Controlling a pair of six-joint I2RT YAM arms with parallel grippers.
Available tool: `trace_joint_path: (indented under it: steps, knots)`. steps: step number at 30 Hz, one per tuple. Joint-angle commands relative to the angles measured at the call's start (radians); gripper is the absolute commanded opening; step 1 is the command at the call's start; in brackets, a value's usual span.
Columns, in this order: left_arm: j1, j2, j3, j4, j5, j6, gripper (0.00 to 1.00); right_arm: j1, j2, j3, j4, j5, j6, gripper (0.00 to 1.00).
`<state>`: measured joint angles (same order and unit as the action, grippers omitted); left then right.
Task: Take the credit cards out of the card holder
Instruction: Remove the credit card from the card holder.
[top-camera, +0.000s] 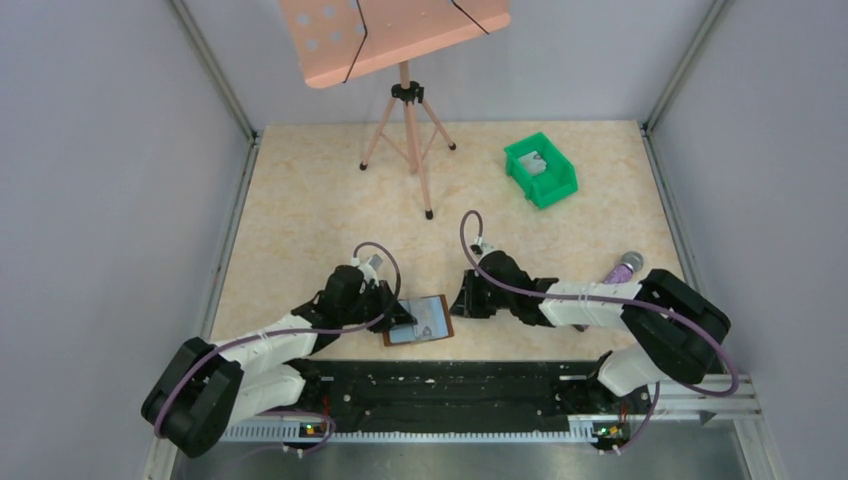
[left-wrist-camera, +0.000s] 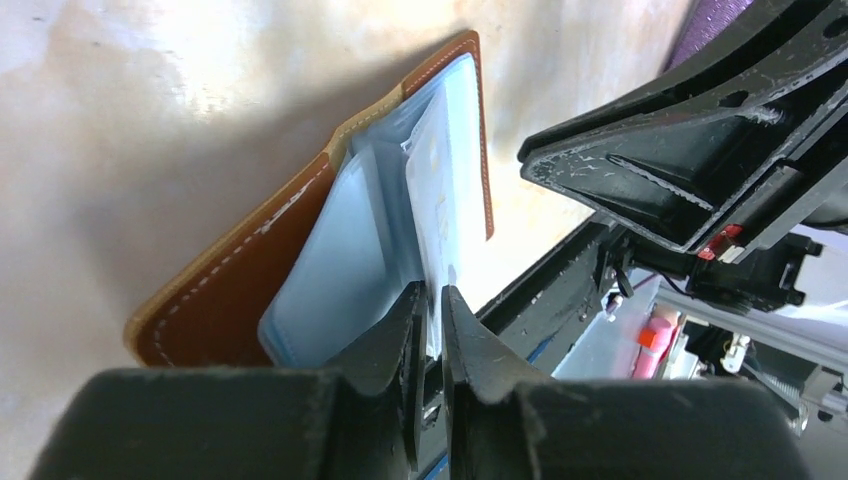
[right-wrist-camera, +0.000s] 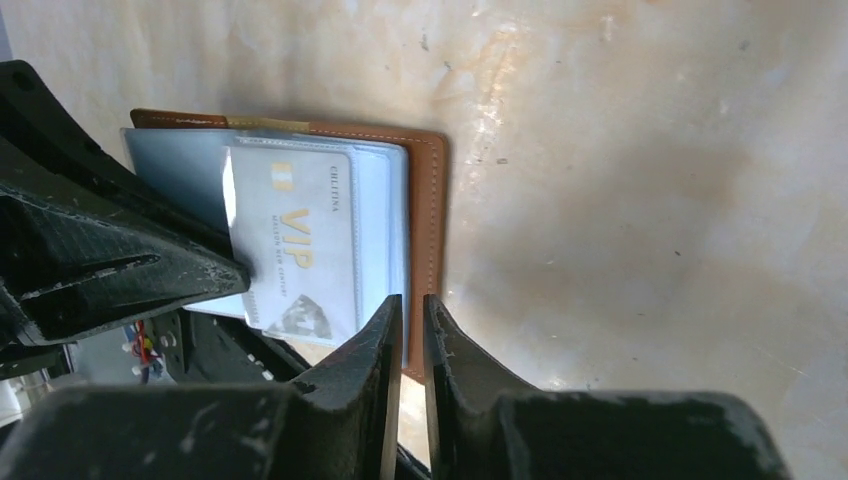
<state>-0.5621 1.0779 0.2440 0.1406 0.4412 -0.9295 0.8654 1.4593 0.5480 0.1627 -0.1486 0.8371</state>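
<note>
The table (top-camera: 300, 200) is the biggest thing here. The wallet (top-camera: 430, 320) lies open on it at the near edge, between my two arms and well apart from the green bin (top-camera: 555, 190) at the far right. Something pale lies in the bin, but it is too small to name.

My right claw (right-wrist-camera: 405, 305) is almost together, with only a thin slit. Its tips are over the outer edge of the wallet. I cannot tell if it presses on the leather or only hovers. My left claw (left-wrist-camera: 432, 300) is clamped on one edge of a card (right-wrist-camera: 295, 240), a silvery one printed "VIP". This card sits partly out of its blue-grey pocket.

I judge that the step is to draw this card free. To do it well, I should pull flat and straight out of the pocket mouth, not upward, so the card does not bend. The wallet looks light and may slide with the card, so my right claw should hold it down firmly. I grip only a thin edge, so a slow pull is safer.
</note>
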Motion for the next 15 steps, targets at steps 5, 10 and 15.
trace_joint_path:
  steps: [5,10,15]
  knots:
    - [0.004,0.035,0.005,0.126,0.065,-0.018,0.15,0.041,0.039,0.108,0.047,-0.018,-0.026,0.15]
    - [0.005,0.05,-0.005,0.151,0.057,-0.02,0.16,0.05,0.09,0.13,0.082,-0.027,-0.021,0.15]
    - [0.005,0.093,-0.014,0.221,0.069,-0.03,0.16,0.05,0.119,0.114,0.091,-0.005,0.012,0.1]
